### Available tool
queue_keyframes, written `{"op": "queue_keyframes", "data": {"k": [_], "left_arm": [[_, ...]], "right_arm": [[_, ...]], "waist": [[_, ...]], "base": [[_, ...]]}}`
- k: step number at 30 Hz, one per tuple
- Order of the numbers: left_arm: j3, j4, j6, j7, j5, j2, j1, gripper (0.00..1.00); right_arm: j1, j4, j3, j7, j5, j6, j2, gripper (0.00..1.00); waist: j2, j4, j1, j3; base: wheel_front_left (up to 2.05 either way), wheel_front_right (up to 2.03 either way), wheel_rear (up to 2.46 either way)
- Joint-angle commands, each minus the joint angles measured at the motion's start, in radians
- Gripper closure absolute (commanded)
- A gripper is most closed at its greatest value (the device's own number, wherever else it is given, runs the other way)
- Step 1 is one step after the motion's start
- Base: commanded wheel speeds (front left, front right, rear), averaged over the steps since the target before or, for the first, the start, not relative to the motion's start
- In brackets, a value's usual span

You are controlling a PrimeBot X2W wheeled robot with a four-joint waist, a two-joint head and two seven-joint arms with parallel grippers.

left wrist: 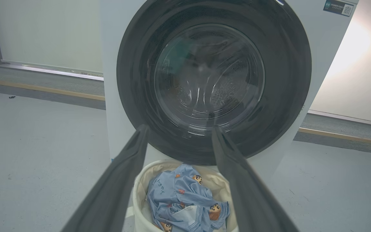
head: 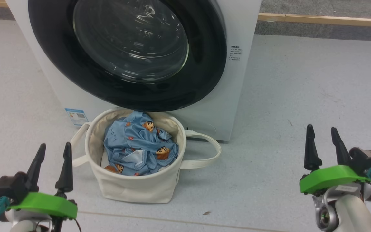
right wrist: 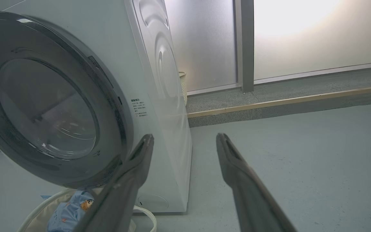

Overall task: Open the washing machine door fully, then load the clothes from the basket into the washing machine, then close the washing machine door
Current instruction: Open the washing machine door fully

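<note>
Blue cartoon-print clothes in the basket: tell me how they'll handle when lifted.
The clothes lie crumpled in folds, so probably floppy: they will likely drape and trail. Thin fabric suggests light weight. The soft-sided basket may shift or tip if they snag.

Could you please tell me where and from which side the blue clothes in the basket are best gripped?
Probably pinch a raised fold near the middle of the clothes, coming down from above through the open top of the basket. The fabric lies heaped with ridges standing up, and the basket's soft walls surround it.

L tool open, door shut, clothes in basket.
</note>
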Motion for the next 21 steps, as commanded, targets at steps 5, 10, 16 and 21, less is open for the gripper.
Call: {"op": "queue_keyframes", "data": {"k": [5,10,16,21], "left_arm": [[0.043,-0.046,-0.005,-0.012,0.011,0.006,-0.054,0.0],[0.051,-0.054,-0.01,-0.012,0.009,0.0,-0.065,0.0],[0.048,-0.06,-0.019,-0.012,0.008,-0.008,-0.079,0.0],[0.05,-0.061,-0.025,-0.012,0.006,-0.008,-0.098,0.0]], "right_arm": [[-0.064,-0.031,0.011,-0.012,0.013,0.0,0.004,0.0],[-0.083,-0.033,0.01,-0.012,0.022,0.0,0.007,0.0],[-0.115,-0.036,0.004,-0.012,0.018,0.0,0.01,0.0],[-0.144,-0.044,0.007,-0.012,0.012,0.0,0.013,0.0]], "waist": [[0.0,0.017,0.0,0.023],[0.0,0.037,0.0,0.058],[0.0,0.053,0.0,0.104],[0.0,0.053,0.0,0.153]], "base": [[0.0,0.0,0.0],[0.0,0.0,0.0],[0.0,0.0,0.0],[0.0,0.0,0.0]]}}
